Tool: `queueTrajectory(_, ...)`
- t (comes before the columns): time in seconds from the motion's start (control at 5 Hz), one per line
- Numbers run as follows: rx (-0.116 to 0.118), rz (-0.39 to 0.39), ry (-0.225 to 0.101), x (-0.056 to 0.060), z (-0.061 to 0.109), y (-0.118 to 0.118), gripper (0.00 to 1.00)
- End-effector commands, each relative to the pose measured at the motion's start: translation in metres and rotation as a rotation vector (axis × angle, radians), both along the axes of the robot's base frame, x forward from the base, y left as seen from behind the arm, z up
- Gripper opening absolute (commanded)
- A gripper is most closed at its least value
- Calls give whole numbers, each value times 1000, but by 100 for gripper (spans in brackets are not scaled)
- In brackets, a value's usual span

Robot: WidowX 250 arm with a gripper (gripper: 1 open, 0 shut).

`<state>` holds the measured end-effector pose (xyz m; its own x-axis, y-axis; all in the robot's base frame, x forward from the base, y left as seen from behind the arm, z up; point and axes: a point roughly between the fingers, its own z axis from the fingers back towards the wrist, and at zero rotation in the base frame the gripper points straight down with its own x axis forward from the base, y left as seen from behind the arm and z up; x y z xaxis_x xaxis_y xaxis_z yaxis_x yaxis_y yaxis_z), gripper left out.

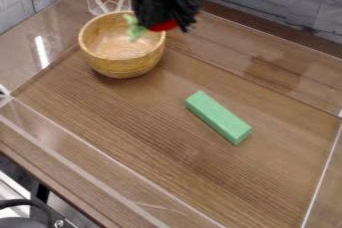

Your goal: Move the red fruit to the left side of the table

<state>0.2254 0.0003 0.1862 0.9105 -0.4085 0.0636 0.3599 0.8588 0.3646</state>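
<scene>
My dark gripper (156, 22) hangs over the back of the table (120, 147), just above the far rim of the wooden bowl (122, 45). It is shut on the red fruit (164, 23), which shows as a red patch at the fingertips, with its light green leaf sticking out to the left over the bowl. The fingers hide most of the fruit. The fruit is lifted off the tabletop.
A green rectangular block (218, 117) lies on the wood right of centre. Low clear plastic walls (34, 122) border the tabletop on all sides. The bowl looks empty inside.
</scene>
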Motion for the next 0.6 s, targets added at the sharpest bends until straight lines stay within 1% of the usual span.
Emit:
queueTrajectory(0.0, -32, 53, -36, -1, 9, 1, 0)
queueTrajectory(0.2, -49, 94, -42, -3, 10, 7, 0)
queueTrajectory(0.4, -62, 150, -49, -1, 20, 3, 0)
